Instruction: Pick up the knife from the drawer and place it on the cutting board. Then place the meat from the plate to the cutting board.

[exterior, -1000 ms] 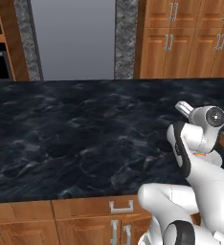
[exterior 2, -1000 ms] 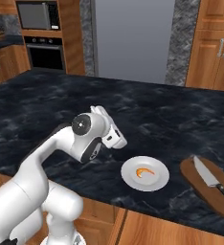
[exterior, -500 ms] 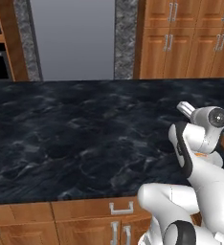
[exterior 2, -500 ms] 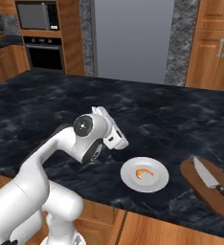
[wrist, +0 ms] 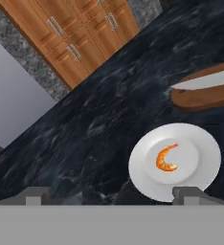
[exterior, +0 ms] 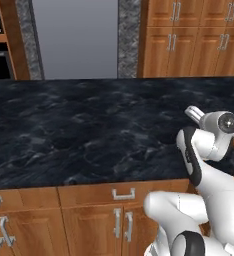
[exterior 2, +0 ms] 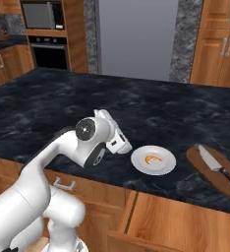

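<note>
The white plate [exterior 2: 167, 165] lies on the black counter with the small orange meat [exterior 2: 153, 159] at its middle. To its right sits the dark oval cutting board [exterior 2: 205, 166], and the knife [exterior 2: 214, 164] rests on it, black handle toward the front. My gripper [exterior 2: 121, 143] hovers just left of the plate, open and empty. In the hand view the plate [wrist: 205, 158] and meat [wrist: 166, 159] lie just ahead of my gripper [wrist: 111, 194], toward its right fingertip [wrist: 188, 193]. Beyond them are the cutting board [wrist: 205, 95] and the knife blade [wrist: 205, 81]. The drawer [exterior 2: 186, 219] stands pulled out below the counter edge.
The dark marble counter [exterior: 89, 135] stretches wide to the left. A steel fridge [exterior 2: 136, 34] and wooden cabinets [exterior: 194, 40] stand behind it, with an oven and microwave [exterior 2: 43, 15] at the far left. Cabinet fronts [exterior: 89, 220] run under the counter.
The hand has crept slightly to the right, toward the plate. The jaws stay open and nothing on the counter has moved.
</note>
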